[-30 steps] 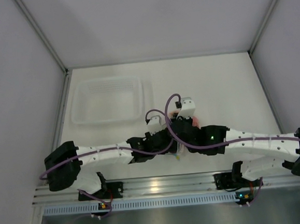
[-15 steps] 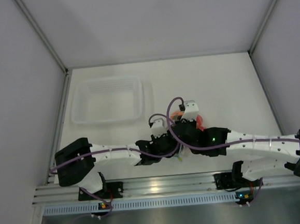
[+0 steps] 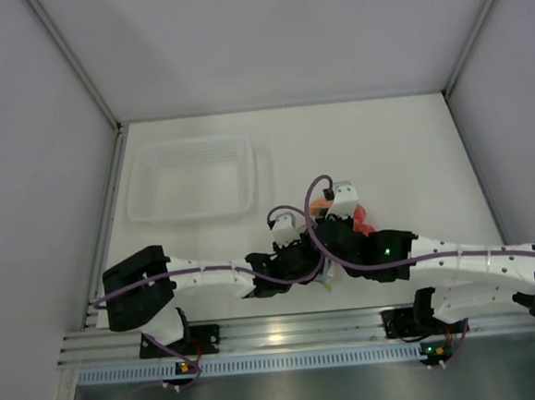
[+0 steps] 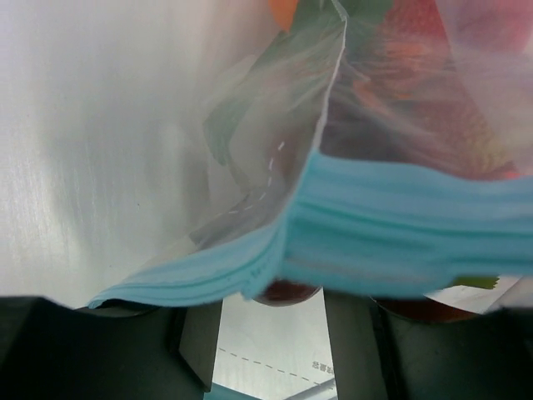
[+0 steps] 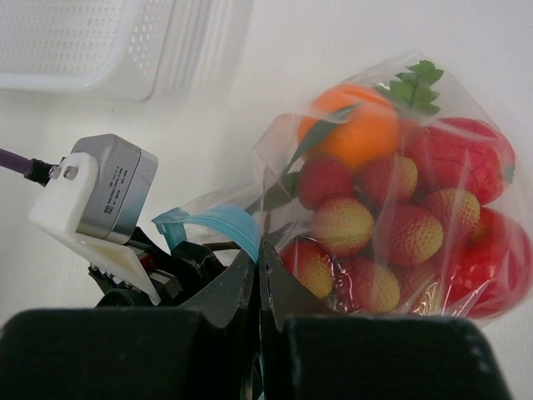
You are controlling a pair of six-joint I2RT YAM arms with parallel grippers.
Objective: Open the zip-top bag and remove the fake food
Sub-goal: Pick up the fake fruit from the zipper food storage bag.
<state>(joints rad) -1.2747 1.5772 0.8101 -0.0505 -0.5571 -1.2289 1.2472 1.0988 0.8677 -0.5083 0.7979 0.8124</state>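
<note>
The zip-top bag [image 5: 391, 192] is clear, bulging, and has a teal zip strip [image 5: 212, 221]. Inside it is the fake food: an orange [image 5: 358, 125], red-yellow berries [image 5: 375, 225] and red fruits [image 5: 466, 167]. My right gripper [image 5: 260, 250] is shut on the bag's mouth just beside the strip. My left gripper [image 4: 271, 308] sits right under the strip [image 4: 400, 225]. Its fingers [image 4: 200, 350] stand apart with bag film between them, and the strip hides their tips. From above, both wrists meet at the bag [image 3: 352, 215] in the near middle of the table.
A rigid clear tray [image 3: 190, 178] stands at the back left, away from both arms. The left wrist's camera block [image 5: 100, 200] sits close to the left of the right gripper. White walls enclose the table on three sides.
Both wrists and the bag have drifted a little right and toward the near edge. The left arm has stretched further in and its fingers have drawn closer together. The right gripper stays shut.
</note>
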